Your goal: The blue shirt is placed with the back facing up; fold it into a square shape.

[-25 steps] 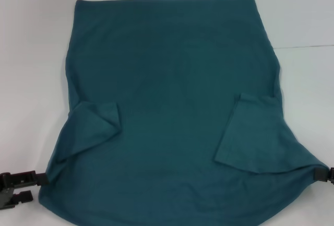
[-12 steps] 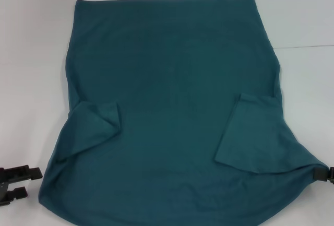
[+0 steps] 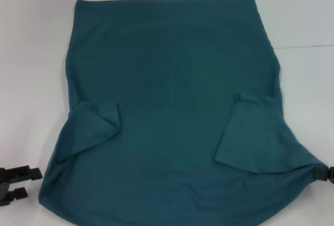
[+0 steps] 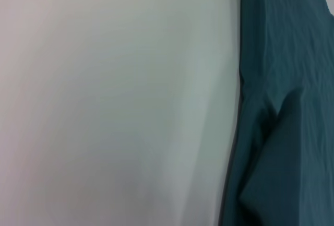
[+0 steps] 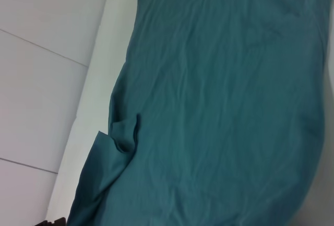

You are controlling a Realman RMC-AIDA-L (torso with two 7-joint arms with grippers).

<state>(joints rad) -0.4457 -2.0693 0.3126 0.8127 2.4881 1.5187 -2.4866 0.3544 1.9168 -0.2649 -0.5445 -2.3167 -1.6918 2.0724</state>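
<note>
Shirt fabric, the blue shirt, lies flat on the white table, sleeves folded inward. Left gripper sits spread just beside its near-left corner; right gripper pinches its near-right corner.

A: What lies under everything?

B: A plain white table, smooth and matte, filling the head view to its edges.

A: Any marks on it?

B: A thin dark seam runs across its right part. The right wrist view shows similar fine lines dividing the white surface into panels. The light is soft and even.
</note>
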